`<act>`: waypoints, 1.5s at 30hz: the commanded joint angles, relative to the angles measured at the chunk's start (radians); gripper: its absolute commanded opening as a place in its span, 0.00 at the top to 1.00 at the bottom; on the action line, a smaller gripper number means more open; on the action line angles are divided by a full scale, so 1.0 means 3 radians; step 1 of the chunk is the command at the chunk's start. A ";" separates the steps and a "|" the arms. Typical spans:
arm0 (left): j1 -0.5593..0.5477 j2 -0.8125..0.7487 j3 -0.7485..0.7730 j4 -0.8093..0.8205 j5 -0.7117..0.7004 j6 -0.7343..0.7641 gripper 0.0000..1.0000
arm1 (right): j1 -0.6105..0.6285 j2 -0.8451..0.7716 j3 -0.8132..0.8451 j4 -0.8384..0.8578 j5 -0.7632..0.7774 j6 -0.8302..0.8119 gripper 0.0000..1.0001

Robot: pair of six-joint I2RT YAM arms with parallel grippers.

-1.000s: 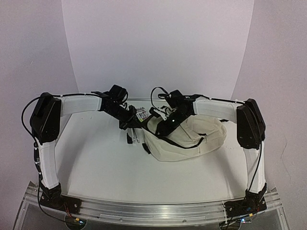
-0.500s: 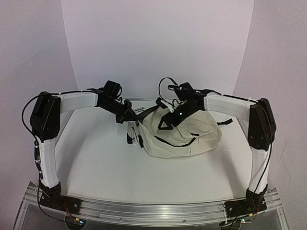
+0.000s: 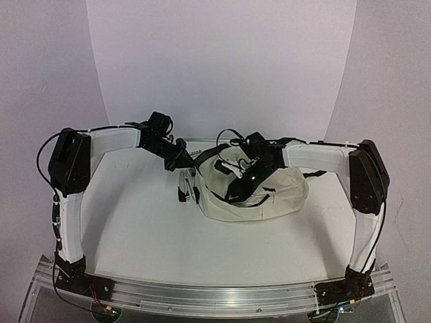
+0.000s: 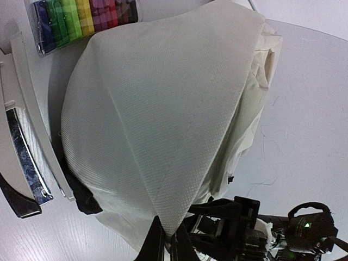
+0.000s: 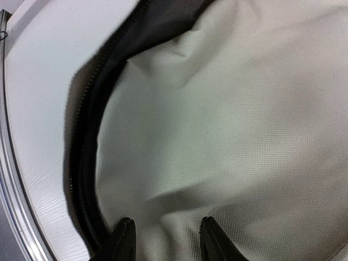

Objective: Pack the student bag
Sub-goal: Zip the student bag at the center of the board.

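The left arm (image 3: 74,168) reaches in across the white table (image 3: 135,229) to the bag's left end. The left gripper (image 4: 167,243) is closed on a fold of the bag's cream cloth, which draws to a point between its dark fingers (image 4: 155,247). Just beside that end lie some flat things (image 4: 24,163) (one has a blue patterned edge; I cannot tell what they are). They sit close against the bag's side. A clear box of coloured markers (image 4: 81,16) sits past them, partly hidden by the cloth.

The bag (image 3: 269,195) slumps on the table at the middle of the far side, between the two arms. A black strap (image 3: 249,198) runs across its front.

The right gripper (image 5: 167,239) reaches into the bag's open mouth. Its fingers (image 5: 213,235) stand a narrow gap apart with their tips at smooth cream cloth, and no fold is pinched between them. To their left the black zipper (image 5: 87,125) curves along the open edge, with the dark lining (image 5: 168,16) above it.
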State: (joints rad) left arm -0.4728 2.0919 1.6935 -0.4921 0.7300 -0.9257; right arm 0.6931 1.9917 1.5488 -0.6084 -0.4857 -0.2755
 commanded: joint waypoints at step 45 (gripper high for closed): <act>-0.1819 0.1062 0.2501 -0.1766 -0.1471 0.1946 0.59 | -0.2127 -0.0504 -0.0612 -0.0930 -0.0865 0.0393 0.42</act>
State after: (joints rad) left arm -1.0239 2.3947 2.4195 -1.0297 0.3080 -0.3839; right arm 0.0206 1.8318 1.3882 -0.9034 -0.6852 -0.1847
